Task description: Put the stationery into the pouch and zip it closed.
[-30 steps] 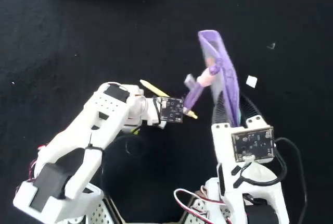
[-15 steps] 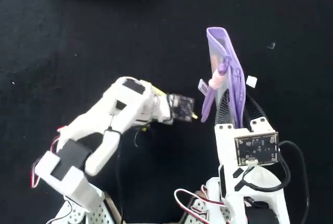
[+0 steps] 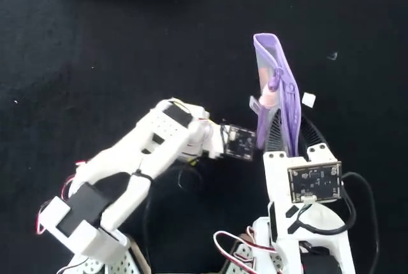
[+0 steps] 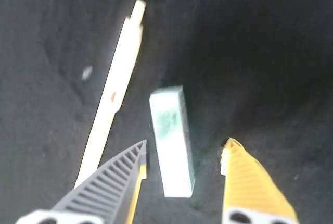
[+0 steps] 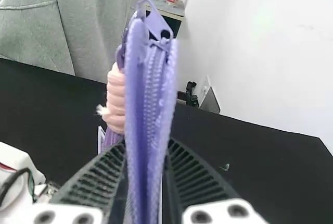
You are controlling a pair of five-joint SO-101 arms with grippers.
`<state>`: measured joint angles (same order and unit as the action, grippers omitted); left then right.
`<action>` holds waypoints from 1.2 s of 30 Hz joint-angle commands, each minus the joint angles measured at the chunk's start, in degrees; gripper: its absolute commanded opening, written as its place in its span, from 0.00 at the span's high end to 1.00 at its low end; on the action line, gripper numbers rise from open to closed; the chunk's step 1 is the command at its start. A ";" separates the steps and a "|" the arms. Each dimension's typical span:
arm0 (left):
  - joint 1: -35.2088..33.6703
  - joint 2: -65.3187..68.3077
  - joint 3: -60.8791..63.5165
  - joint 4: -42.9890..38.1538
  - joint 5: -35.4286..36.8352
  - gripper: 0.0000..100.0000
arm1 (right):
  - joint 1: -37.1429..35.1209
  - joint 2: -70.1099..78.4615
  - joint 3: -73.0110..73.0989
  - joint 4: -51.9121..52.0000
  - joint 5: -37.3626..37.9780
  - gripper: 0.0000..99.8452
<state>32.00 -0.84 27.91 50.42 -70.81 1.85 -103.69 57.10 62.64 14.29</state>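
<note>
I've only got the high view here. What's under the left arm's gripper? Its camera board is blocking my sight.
Observer: A pale block, likely an eraser, lies on the black table between the open fingers of the left gripper, not gripped.
Operator: Anything else close by?
Observer: A cream pen lies beside the block, apart from it.
Operator: How is the pouch held?
Observer: The right gripper is shut on the purple pouch, with the zipper edge turned toward its wrist camera.
</note>
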 commanded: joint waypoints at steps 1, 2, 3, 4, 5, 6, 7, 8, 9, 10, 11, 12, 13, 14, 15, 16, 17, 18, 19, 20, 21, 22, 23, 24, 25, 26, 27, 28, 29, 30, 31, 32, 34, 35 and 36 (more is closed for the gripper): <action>1.27 -1.85 -2.33 -0.97 0.70 0.76 | 0.53 -4.62 -2.86 -0.88 0.09 0.99; 0.92 -0.88 -2.95 -1.05 0.26 0.76 | 0.53 -4.70 -2.86 -0.88 0.09 0.99; 0.75 0.35 -3.91 -0.97 -0.09 0.76 | 0.53 -4.70 -2.86 -0.88 0.09 0.99; -0.04 1.93 -4.97 -0.79 -0.26 0.76 | 0.53 -4.70 -2.86 -0.88 0.09 0.99; -0.92 3.60 -6.29 -0.62 -0.44 0.76 | 0.53 -4.70 -2.86 -0.88 0.09 0.99; -1.71 5.36 -7.78 -0.53 -0.44 0.77 | 0.53 -4.70 -2.86 -0.79 0.09 0.99; -2.33 7.12 -9.19 -0.53 -0.44 0.79 | 0.53 -4.70 -2.86 -0.79 0.09 0.99; -2.86 8.70 -10.42 -0.53 -0.35 0.81 | 0.53 -4.70 -2.86 -0.79 0.09 0.99; -2.95 9.85 -11.12 -0.44 -0.26 0.84 | 0.53 -4.70 -2.86 -0.79 0.09 0.99; -3.03 11.08 -11.74 -0.44 -0.09 0.87 | 0.53 -4.70 -2.86 -0.79 0.09 0.99; -2.95 11.69 -12.18 -0.35 0.09 0.89 | 0.53 -4.70 -2.86 -0.79 0.09 0.99; -2.86 11.78 -12.79 0.53 0.09 0.92 | 0.53 -4.70 -2.86 -0.79 0.09 0.99; -2.68 11.78 -13.41 2.02 -0.18 0.94 | 0.53 -4.70 -2.86 -0.79 0.09 0.99; -2.59 11.78 -14.46 3.69 -0.26 0.96 | 0.53 -4.70 -2.86 -0.79 0.09 0.99; -2.51 11.78 -15.60 5.71 -0.26 0.97 | 0.53 -4.70 -2.86 -0.79 0.09 0.99; -2.24 11.78 -16.84 7.74 -0.26 0.97 | 0.53 -4.70 -2.86 -0.79 0.09 0.99; -2.24 11.78 -18.15 9.67 -0.09 0.97 | 0.53 -4.70 -2.86 -0.79 0.09 0.99; -2.24 11.96 -19.47 11.60 0.00 0.97 | 0.53 -4.70 -2.86 -0.79 0.09 0.99; -2.24 11.96 -20.44 13.45 0.09 0.97 | 0.53 -4.70 -2.86 -0.79 0.09 0.99; -2.24 11.87 -21.14 15.12 0.09 0.97 | 0.53 -4.70 -2.86 -0.79 0.09 0.99; -2.24 11.87 -21.93 16.62 0.09 0.97 | 0.53 -4.70 -2.77 -0.79 0.09 0.99; -2.24 11.87 -22.46 17.85 0.09 0.97 | 0.53 -4.70 -2.77 -0.79 0.09 0.99; -2.59 11.78 -22.99 18.99 0.18 0.97 | 0.53 -4.70 -2.77 -0.79 0.09 0.99; -3.03 11.78 -23.69 20.22 0.18 0.97 | 0.53 -4.70 -2.77 -0.79 0.09 0.99; -3.47 11.78 -24.57 21.36 0.18 0.97 | 0.53 -4.70 -2.77 -0.79 0.00 0.99; -4.09 11.78 -25.54 22.51 0.18 0.97 | 0.53 -4.70 -2.68 -0.79 -0.18 0.99; -5.05 11.78 -26.59 23.47 0.53 0.97 | 0.53 -4.70 -2.68 -0.79 -0.26 0.99; -5.93 11.78 -27.82 24.18 1.93 0.97 | 0.53 -4.70 -2.68 -0.79 -0.26 0.99; -7.08 11.78 -29.14 24.44 3.96 0.97 | 0.53 -4.70 -2.33 -0.79 -0.26 0.99; -8.22 11.78 -30.73 24.44 6.51 0.97 | 0.53 -4.70 -1.98 -0.79 -0.26 0.99; -9.63 11.78 -32.40 24.44 9.05 0.97 | 0.44 -4.70 -1.54 -0.97 -0.26 0.99; -10.95 11.78 -34.15 24.53 11.43 0.97 | 0.44 -4.70 -1.27 -1.05 -0.26 0.99; -13.67 11.78 -37.58 24.62 15.47 0.97 | 0.18 -4.70 -0.84 -1.23 -0.26 0.99; -14.90 11.69 -39.08 24.62 17.49 0.97 | 0.09 -4.70 -0.84 -1.23 -0.26 0.99; -16.13 11.43 -40.48 24.62 19.69 0.97 | 0.09 -4.79 -0.84 -1.14 -0.35 0.99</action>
<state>19.34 11.65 -5.67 74.77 -56.75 1.85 -103.69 57.19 62.64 14.29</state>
